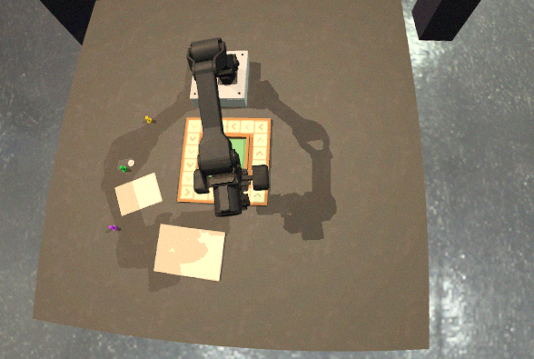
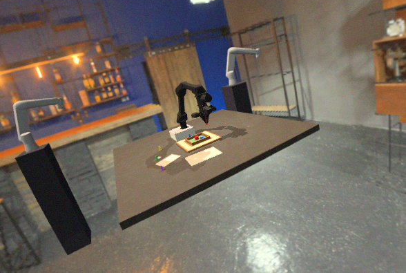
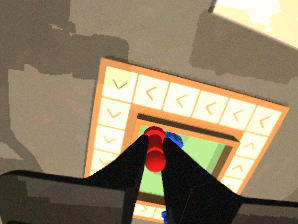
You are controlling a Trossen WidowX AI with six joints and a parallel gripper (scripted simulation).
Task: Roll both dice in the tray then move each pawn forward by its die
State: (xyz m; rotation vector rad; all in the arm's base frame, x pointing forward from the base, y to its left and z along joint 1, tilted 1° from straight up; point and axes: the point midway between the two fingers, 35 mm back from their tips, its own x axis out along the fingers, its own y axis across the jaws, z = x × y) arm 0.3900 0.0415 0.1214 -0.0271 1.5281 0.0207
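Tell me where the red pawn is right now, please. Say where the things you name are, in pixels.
In the wrist view, the red pawn (image 3: 155, 150) is pinched between the end effector's fingertips, held above the board (image 2: 181, 148) (image 3: 95, 117).

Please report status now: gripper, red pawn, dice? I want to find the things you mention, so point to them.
Gripper (image 2: 207, 119) (image 3: 154, 142) shut on red pawn (image 2: 207, 122) (image 3: 155, 161), raised above board (image 2: 184, 150) (image 3: 195, 86). Red die (image 2: 196, 137) and blue die (image 2: 201, 137) (image 3: 174, 140) in tray (image 2: 197, 143) (image 3: 187, 129). No obstruction seen around pawn.

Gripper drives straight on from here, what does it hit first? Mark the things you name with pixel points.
Beyond the red pawn (image 3: 155, 161) in the gripper (image 1: 231, 179) (image 2: 207, 119) (image 3: 154, 142), probably the game board (image 1: 187, 192) (image 2: 183, 148) (image 3: 120, 85). Depth is unclear, so I can't say whether tile row or tray wall.
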